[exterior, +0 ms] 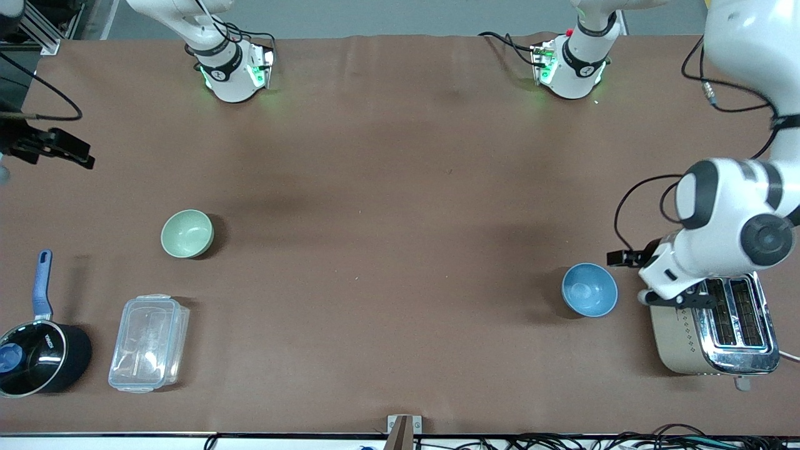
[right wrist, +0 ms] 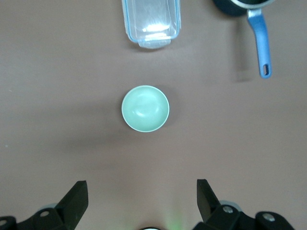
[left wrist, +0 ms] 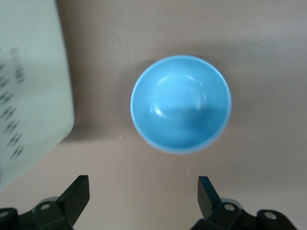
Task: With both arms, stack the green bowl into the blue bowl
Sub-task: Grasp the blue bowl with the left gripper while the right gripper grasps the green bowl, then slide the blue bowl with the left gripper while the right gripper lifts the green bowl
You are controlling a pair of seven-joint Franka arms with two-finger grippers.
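The green bowl (exterior: 187,233) stands upright and empty toward the right arm's end of the table; it also shows in the right wrist view (right wrist: 145,108). The blue bowl (exterior: 589,289) stands upright and empty toward the left arm's end, next to a toaster; it also shows in the left wrist view (left wrist: 181,103). My left gripper (exterior: 662,278) (left wrist: 144,191) is open and empty, low over the table beside the blue bowl, not touching it. My right gripper (exterior: 53,147) (right wrist: 142,191) is open and empty, high over the right arm's end, well apart from the green bowl.
A silver toaster (exterior: 715,331) stands beside the blue bowl, partly under the left arm. A clear lidded plastic box (exterior: 149,343) and a black saucepan with a blue handle (exterior: 37,356) lie nearer the front camera than the green bowl.
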